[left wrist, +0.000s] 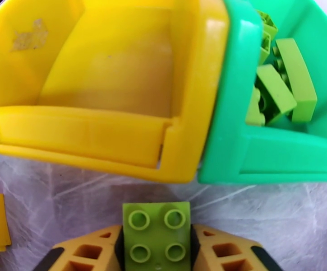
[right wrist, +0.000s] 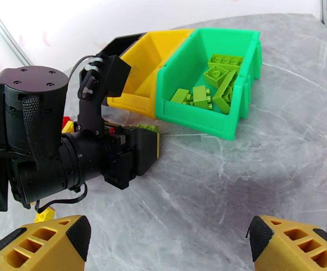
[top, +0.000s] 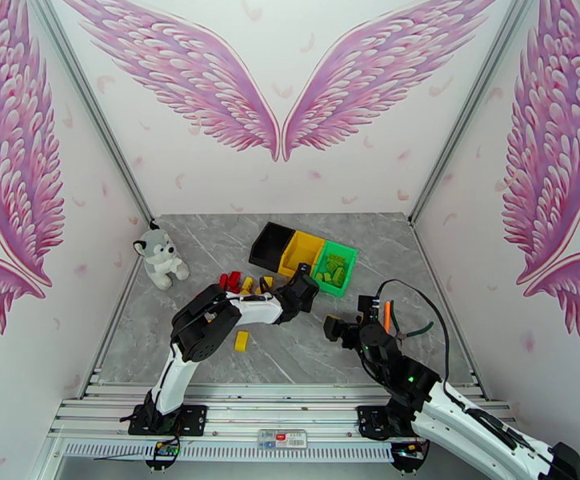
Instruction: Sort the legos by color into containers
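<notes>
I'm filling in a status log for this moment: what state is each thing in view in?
left hand, shut on light green brick.
right hand, open, holding nothing.
green bin, holds several sorted green bricks.
yellow bin, empty.
red and yellow bricks, loose on the table.
</notes>
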You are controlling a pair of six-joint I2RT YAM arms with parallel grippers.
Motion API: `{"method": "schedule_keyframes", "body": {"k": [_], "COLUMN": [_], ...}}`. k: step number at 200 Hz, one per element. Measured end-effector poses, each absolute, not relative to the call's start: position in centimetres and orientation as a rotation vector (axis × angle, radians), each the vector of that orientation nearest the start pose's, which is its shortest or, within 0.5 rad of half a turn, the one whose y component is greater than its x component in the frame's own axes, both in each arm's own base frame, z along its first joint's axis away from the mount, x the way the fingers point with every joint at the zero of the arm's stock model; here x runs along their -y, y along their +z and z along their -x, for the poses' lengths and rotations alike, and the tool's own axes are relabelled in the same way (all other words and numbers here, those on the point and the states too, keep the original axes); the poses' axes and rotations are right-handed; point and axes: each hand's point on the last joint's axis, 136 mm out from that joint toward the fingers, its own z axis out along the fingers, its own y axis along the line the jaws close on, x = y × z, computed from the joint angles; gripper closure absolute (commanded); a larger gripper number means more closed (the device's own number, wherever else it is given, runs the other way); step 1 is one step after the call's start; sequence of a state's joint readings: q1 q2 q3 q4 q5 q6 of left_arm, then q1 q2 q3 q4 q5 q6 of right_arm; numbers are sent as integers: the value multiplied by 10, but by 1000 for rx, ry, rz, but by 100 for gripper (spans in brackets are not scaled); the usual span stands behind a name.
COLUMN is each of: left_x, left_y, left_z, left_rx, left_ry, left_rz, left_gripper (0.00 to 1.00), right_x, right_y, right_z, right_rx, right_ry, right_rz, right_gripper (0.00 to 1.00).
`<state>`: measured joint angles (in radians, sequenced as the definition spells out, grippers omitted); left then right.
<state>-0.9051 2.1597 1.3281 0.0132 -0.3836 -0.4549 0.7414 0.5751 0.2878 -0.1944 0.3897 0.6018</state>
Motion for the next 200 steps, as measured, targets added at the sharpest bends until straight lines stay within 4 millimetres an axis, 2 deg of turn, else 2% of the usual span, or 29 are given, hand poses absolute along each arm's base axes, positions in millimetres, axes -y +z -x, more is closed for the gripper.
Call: {"method": "schedule_keyframes", "body": {"k": [16, 48, 72, 102, 120, 142, 162, 200], "left_x": [375, 354, 351, 368, 379, 394, 408, 440], "left_y": [22, 25, 39, 70, 84, 102, 125, 188], "left_z": [-377, -355, -342, -340, -338, -341, -348, -378], "left_rx": [-2294, -2306, -2292, -2229, -2203, -2168, -2123, -1997], "left_ry": [-227, -227, -284, -413, -474, -536, -586, -680], "left_rz": [-338, -356, -381, -413, -456, -501, -533, -556], "left_gripper": [66, 67, 68, 68, 68, 67, 67, 65], "right_x": [-125, -126, -130, -133, -134, -134, -133, -128], "right_y": [137, 136, 133, 119, 119, 128, 141, 158], "right_z": [-234, -234, -238, -242, -243, -243, -242, -236], "right_rx": [-2041, -2043, -2051, -2095, -2097, -2067, -2019, -1965], "right_ry": [451, 449, 445, 410, 412, 441, 486, 531], "right_rz": [-100, -99, -97, -86, -92, -110, -134, -155], "right_gripper": [1, 1, 1, 1, 1, 1, 1, 1]}}
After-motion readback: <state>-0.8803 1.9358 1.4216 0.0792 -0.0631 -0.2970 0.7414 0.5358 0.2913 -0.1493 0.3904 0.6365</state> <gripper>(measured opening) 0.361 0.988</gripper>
